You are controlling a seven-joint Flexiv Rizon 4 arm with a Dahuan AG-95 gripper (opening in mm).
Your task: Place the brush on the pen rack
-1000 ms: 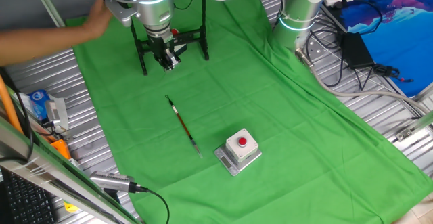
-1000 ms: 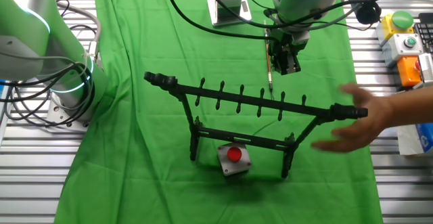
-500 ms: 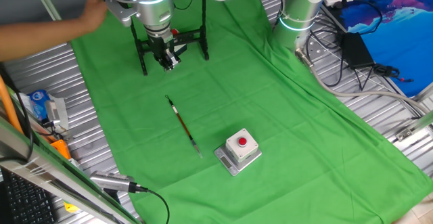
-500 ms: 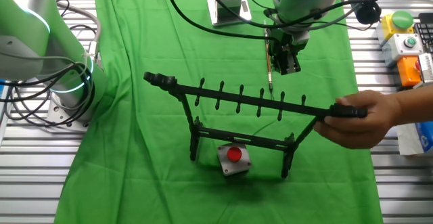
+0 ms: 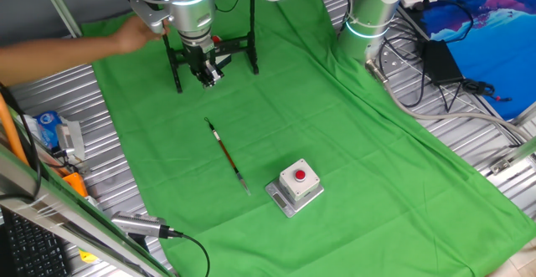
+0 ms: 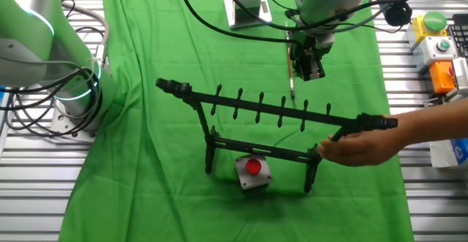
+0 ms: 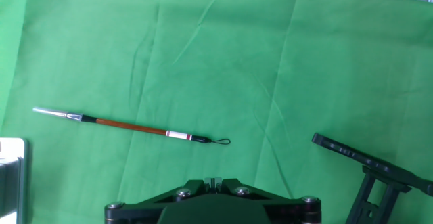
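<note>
Two fixed cameras and the hand camera all show the brush (image 5: 226, 155) lying flat on the green cloth (image 5: 335, 143) that covers the surface, apart from everything else, with the grey box (image 5: 295, 186) and its red button just beyond its pale tip. The pincer (image 5: 207, 74) hangs above the cloth close to the pen rack (image 6: 263, 118), holding nothing; its fingers are together. In one fixed view the arm hides much of the rack. In the other fixed view the arm covers part of the brush (image 6: 291, 63), and a second grey box sits between the rack's legs. A person's hand (image 6: 358, 148) grips the rack's right end there. In the hand view only one end of the rack (image 7: 369, 170) shows, cut off at the frame edge.
</note>
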